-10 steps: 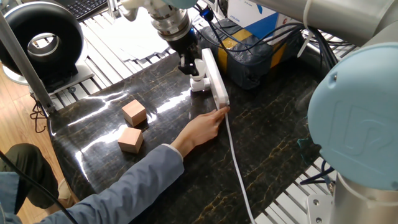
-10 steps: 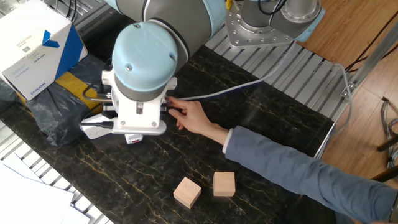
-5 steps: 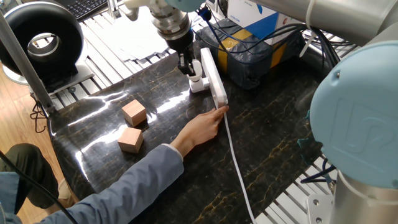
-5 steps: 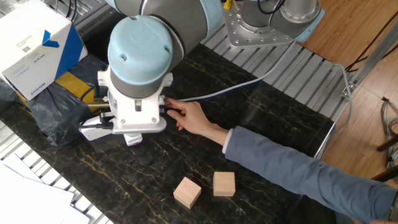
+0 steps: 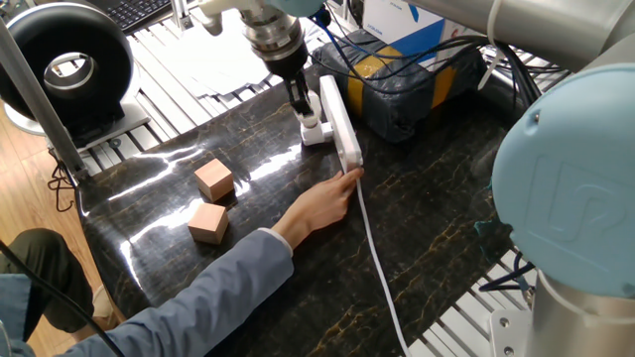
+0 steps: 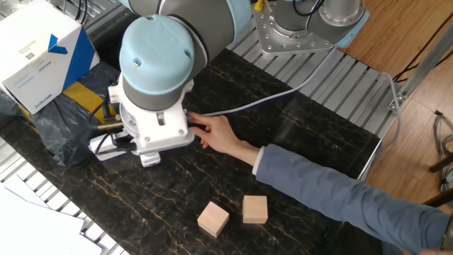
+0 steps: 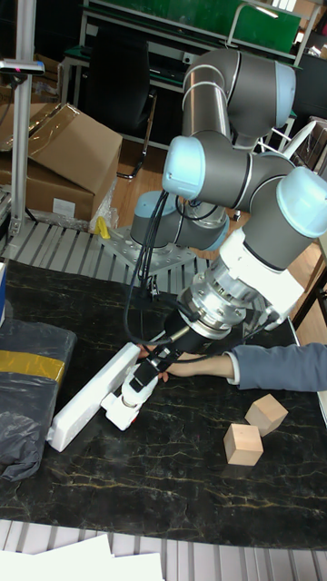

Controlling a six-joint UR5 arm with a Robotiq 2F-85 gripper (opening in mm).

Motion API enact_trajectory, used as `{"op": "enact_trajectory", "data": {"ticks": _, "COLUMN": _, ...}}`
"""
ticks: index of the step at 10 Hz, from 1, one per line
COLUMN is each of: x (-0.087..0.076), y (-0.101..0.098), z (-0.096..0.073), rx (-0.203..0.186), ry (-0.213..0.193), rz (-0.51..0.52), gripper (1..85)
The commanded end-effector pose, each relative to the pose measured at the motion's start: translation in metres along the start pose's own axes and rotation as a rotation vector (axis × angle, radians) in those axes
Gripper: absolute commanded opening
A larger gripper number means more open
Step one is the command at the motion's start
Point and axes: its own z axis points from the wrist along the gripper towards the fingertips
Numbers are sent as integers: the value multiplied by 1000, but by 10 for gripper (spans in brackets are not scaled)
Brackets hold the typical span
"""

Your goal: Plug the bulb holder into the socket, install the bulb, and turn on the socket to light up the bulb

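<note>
- At the upper middle of one fixed view, we see the arm reach down from the top edge, its claw [image 5: 300, 102] pointing at the counter [image 5: 437, 248] just above the bulb holder [image 5: 315, 130].
- We see the bulb holder as a small white piece sitting against the long side of the socket [image 5: 338, 123], a narrow white strip lying on the dark marbled counter with its cable [image 5: 377, 263] running toward the lower right of the frame.
- We cannot tell how far the claw is open, nor whether it has hold of anything; its dark fingers look close together, but the tip is too small to read.
- A person's hand [image 5: 324, 203] comes in from the lower left on a blue-grey sleeve, fingertips touching the near end of the socket.
- In the other fixed view the arm's wrist housing [image 6: 156, 67] covers the claw but not all of the bulb holder; only one end of the socket [image 6: 105, 150] peeks out at its left, and the hand [image 6: 216, 134] rests just right of it.
- The tall fixed view shows what the others hide: the claw [image 7: 139, 379] slants down to the left, ending over a white piece with a red spot [image 7: 123, 413] beside the socket [image 7: 91, 393].
- Two wooden cubes [image 5: 210, 202] sit well apart from the socket, at the left centre of one fixed view.
- A dark wrapped box with yellow tape [image 5: 412, 84] lies behind the socket.
- We cannot make out the bulb in any view.
</note>
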Motion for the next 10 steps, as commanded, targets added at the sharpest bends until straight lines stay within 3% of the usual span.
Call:
{"op": "enact_trajectory", "data": {"ticks": 1, "x": -6, "y": -4, "z": 3, "rx": -25, "ry": -56, "rz": -112, "gripper": 547}}
{"op": "enact_trajectory", "data": {"ticks": 4, "x": -12, "y": 5, "z": 0, "rx": -62, "ry": -87, "rz": -133, "gripper": 553}}
{"op": "enact_trajectory", "data": {"ticks": 8, "x": -6, "y": 8, "z": -5, "rx": -112, "ry": -92, "rz": -230, "gripper": 557}}
{"op": "enact_trajectory", "data": {"ticks": 10, "x": -11, "y": 11, "z": -8, "rx": -169, "ry": -127, "rz": -244, "gripper": 557}}
